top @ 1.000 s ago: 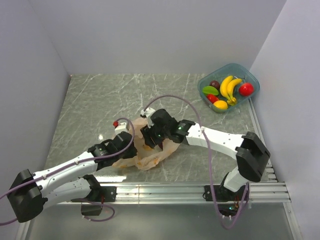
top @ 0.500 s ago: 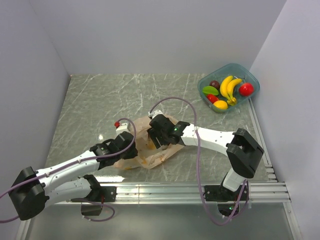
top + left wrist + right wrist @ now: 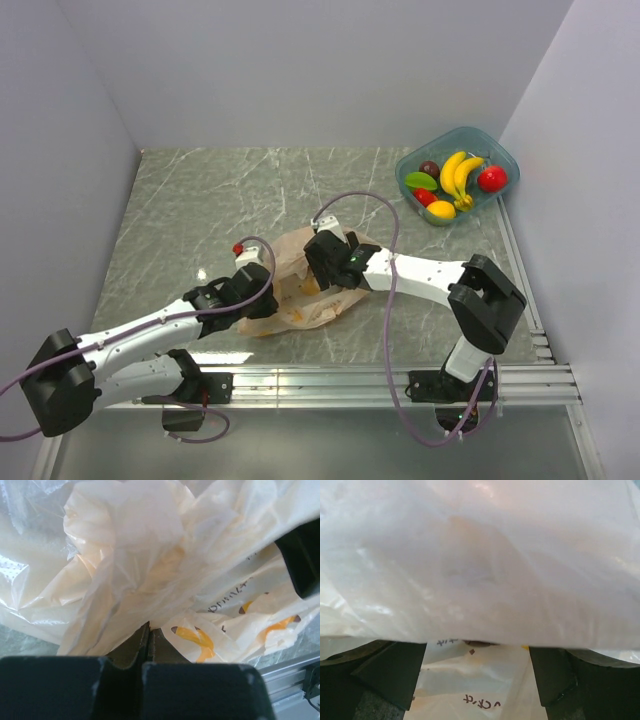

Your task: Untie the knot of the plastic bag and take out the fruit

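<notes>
Since a second ago the right gripper (image 3: pixel 477 655) has been shifted a bit rightward, and the plastic bag (image 3: pixel 300 310) is spread flatter mid-table between both arms. Untying is underway, though the knot can't be picked out. Bag film is clamped tight in the left gripper (image 3: pixel 148 630); the right one is gaping wide with nothing pinched. Next up, the tied lump needs to be found and grabbed. Counted: one bag, one teal tub (image 3: pixel 468 131), two bananas (image 3: pixel 453 172) inside.

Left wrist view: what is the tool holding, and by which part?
The left tool is shut on the bag, pinching a bunched fold of its thin plastic.
</notes>
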Tool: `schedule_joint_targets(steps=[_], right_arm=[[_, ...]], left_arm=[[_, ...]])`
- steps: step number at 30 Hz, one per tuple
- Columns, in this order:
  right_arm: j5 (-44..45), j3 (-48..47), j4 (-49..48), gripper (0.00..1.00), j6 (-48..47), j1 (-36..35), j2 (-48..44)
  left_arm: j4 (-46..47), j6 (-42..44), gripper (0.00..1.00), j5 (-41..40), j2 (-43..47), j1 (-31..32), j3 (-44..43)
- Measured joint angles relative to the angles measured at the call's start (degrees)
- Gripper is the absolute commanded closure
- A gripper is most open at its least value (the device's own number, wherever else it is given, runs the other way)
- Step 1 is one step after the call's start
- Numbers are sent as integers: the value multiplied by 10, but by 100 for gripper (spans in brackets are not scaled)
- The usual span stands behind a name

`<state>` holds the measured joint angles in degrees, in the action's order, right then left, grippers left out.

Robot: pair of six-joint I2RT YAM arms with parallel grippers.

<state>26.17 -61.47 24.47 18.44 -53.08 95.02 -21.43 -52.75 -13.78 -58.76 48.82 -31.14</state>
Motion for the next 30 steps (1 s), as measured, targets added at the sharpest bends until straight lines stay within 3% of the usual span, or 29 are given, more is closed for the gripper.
schedule_joint_targets(steps=[14, 17, 19, 20, 22, 26, 30], right_arm=[[-96, 47, -125, 18, -10, 45, 31], [-110, 55, -153, 28, -15, 45, 30], [-113, 66, -170, 42, -19, 46, 25], [-118, 73, -176, 54, -21, 46, 19], [-125, 88, -181, 64, -20, 46, 5], [-153, 119, -184, 74, -30, 46, -36], [-217, 128, -183, 76, -48, 45, -104]], left_arm=[[21, 11, 99, 21, -17, 0, 0], [22, 11, 99, 23, -23, 0, 0], [22, 10, 100, 24, -24, 0, 0], [22, 10, 99, 24, -24, 0, 0], [22, 10, 99, 24, -24, 0, 0], [23, 10, 99, 24, -25, 0, 0], [23, 10, 99, 24, -34, 0, -1]])
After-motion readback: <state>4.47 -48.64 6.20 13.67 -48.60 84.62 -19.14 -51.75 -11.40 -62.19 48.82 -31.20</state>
